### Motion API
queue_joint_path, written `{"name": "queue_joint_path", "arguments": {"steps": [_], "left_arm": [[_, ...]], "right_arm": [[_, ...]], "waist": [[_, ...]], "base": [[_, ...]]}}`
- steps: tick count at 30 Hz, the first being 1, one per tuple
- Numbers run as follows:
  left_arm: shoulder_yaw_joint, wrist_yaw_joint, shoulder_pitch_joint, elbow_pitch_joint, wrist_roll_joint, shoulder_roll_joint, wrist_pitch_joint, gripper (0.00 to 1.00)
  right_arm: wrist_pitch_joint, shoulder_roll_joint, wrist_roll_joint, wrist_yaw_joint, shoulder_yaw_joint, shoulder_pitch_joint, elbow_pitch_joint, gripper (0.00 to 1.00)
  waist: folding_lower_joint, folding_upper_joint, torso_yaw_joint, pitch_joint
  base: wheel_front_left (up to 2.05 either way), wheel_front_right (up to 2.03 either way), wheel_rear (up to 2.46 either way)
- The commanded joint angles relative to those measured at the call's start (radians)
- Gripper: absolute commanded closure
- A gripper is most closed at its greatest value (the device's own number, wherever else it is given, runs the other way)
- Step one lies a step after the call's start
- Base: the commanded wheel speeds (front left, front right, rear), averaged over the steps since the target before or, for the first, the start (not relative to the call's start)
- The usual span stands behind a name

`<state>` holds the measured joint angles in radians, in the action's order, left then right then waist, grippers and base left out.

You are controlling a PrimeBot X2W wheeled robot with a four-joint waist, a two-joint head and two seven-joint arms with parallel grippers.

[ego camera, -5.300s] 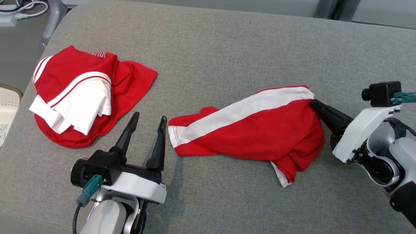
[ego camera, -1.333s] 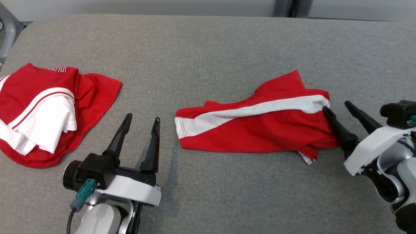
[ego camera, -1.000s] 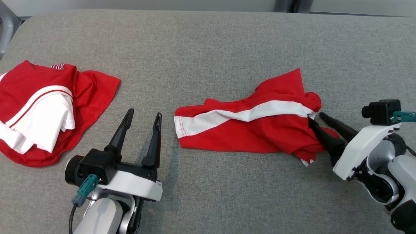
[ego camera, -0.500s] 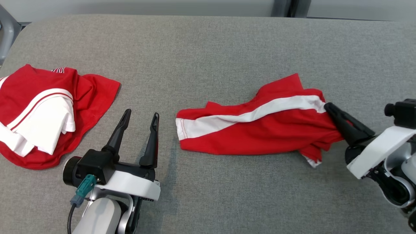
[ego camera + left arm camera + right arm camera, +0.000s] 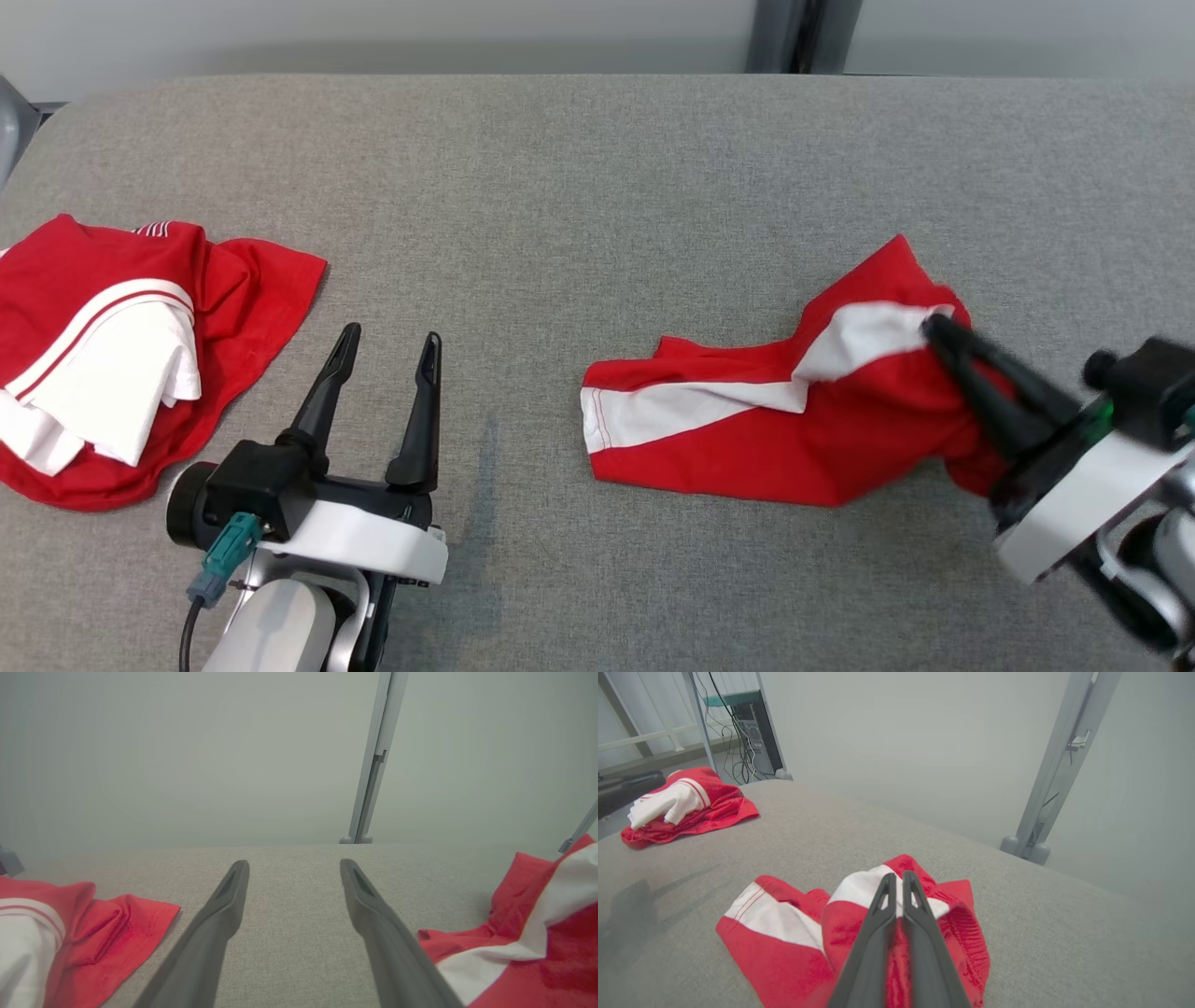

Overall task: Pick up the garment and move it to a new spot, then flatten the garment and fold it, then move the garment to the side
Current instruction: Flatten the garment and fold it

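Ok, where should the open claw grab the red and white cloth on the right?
Take the garment by its white-striped hem at the left end, coming from the left with the open left gripper. That edge lies flat and faces it; the right gripper is shut on the other end.

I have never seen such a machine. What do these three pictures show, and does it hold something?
This is a robot with two arms, each ending in a two-fingered gripper. The wide picture comes from its head camera; the other two from wrist cameras looking along the fingers. Two red-and-white garments lie on a grey padded surface. The right gripper is shut on one end of the garment at right. The left gripper is open, empty. The crumpled garment lies at left.
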<state>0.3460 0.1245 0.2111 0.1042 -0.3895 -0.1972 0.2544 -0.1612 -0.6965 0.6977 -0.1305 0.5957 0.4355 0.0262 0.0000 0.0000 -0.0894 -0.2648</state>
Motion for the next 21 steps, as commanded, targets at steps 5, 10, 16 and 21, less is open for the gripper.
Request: {"name": "queue_joint_path", "arguments": {"steps": [5,10,16,21], "left_arm": [[0.004,0.005,-0.01,-0.002,-0.009,0.002,0.003,0.0],[0.011,0.002,-0.003,0.006,-0.014,0.003,0.003,0.0],[0.013,0.006,-0.014,0.011,-0.019,-0.002,0.0,0.0],[0.003,0.011,-0.023,0.007,-0.025,-0.013,-0.003,0.0]], "right_arm": [[0.123,0.081,-0.095,0.0,0.016,-0.151,-0.037,1.0],[0.134,0.151,-0.131,0.0,-0.008,-0.252,0.013,1.0],[0.077,0.216,-0.119,0.0,-0.067,-0.322,0.043,0.34],[0.036,0.251,-0.103,0.0,-0.153,-0.378,-0.002,0.0]], "waist": [[0.0,0.0,0.001,0.007],[0.0,0.0,-0.002,0.012],[0.0,0.0,0.002,0.027],[0.0,0.0,0.019,0.044]], "base": [[0.0,0.0,0.0],[0.0,0.0,0.0],[0.0,0.0,0.0],[0.0,0.0,0.0]]}}
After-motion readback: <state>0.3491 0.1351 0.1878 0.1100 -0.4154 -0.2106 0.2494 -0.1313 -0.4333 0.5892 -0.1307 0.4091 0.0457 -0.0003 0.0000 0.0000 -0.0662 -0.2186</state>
